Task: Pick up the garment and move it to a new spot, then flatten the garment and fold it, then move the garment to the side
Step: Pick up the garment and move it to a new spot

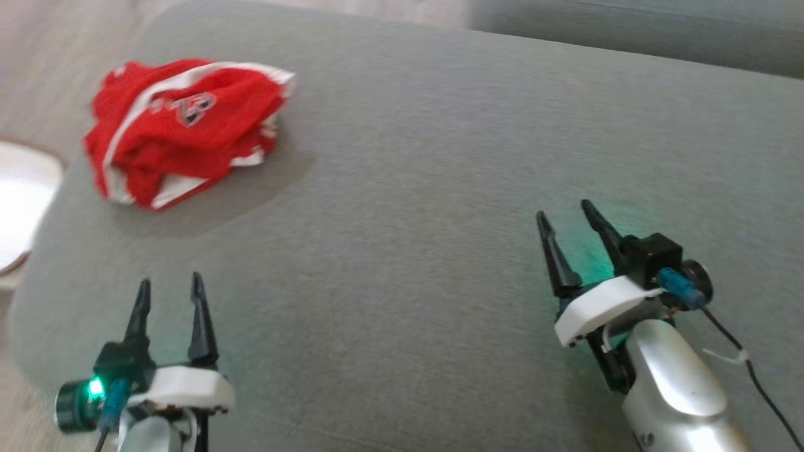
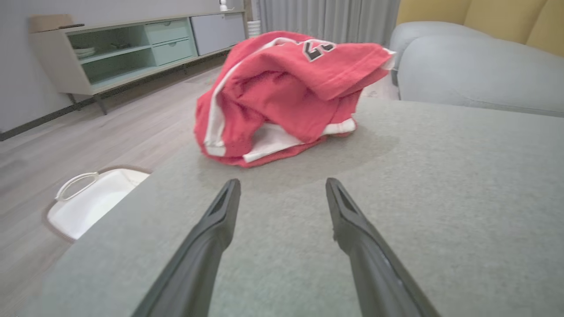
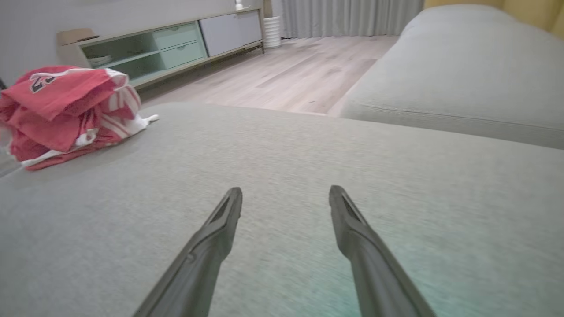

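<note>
Right, nothing has been lifted so far, by the look of it. The garment (image 1: 182, 129) sits in a crumpled red heap with white trim at the far left corner of the grey cushion (image 1: 440, 157), number print on top. Left claw (image 1: 171, 280) hangs low over the near left of the cushion, fingers apart with nothing between them, pointed towards the heap but well short of it. Right claw (image 1: 564, 210) hovers over the right side, fingers apart too and empty, well apart from the cloth.

So I'd judge we're at the very start: the pick-up, the move to a new spot, the flattening, the fold and the shift to the side are all left to do.

What's hard to read? The heap buries its own sleeves, collar and hems, so no clean edge to grab shows. The digits are creased and blurred. A white tub (image 1: 19, 201) beside the cushion's left edge is cut off by the frame, and the head view is soft overall.
</note>
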{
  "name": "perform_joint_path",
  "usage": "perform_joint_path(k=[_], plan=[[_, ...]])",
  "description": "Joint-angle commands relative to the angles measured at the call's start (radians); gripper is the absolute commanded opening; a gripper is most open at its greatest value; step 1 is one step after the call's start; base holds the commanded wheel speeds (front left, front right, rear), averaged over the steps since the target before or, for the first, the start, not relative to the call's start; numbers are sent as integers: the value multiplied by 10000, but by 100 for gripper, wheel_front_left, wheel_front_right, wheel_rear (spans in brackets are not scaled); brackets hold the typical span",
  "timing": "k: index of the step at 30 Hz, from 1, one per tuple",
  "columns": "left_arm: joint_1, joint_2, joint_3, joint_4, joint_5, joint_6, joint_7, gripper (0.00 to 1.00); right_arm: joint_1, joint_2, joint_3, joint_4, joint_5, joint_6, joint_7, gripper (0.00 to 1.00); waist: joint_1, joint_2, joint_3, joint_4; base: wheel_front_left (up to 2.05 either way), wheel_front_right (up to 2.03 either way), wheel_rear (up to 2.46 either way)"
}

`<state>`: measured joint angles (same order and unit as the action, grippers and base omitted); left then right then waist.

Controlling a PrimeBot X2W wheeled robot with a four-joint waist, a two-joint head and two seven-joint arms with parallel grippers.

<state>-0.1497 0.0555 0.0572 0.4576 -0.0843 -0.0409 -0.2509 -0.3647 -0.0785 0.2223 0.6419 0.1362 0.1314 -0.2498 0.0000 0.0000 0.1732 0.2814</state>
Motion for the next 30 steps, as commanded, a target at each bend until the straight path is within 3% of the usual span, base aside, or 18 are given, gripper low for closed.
perform_joint_path(k=[1,10,14,20,30], plan=[[90,134,457,-232,-18,14,-109,100,-334,79,408,-210,116,-7,-120,100,0,0,100,575,0,0,0],[125,74,980,-615,-93,-72,-109,100,-446,-80,983,-193,321,-7,-120,100,0,0,348,863,0,0,0],[-370,212,1450,-1189,-362,-320,-109,100,-540,-223,1088,-285,364,-7,-120,100,0,0,643,751,0,0,0],[-1962,1283,1319,-969,-412,-757,-109,100,-869,-504,1244,-585,369,-7,-120,100,0,0,1362,486,0,0,0],[-5342,3573,-547,1595,-1353,-893,432,100,-1438,-869,1560,-1533,282,-7,-120,100,0,0,2624,-254,0,0,0]])
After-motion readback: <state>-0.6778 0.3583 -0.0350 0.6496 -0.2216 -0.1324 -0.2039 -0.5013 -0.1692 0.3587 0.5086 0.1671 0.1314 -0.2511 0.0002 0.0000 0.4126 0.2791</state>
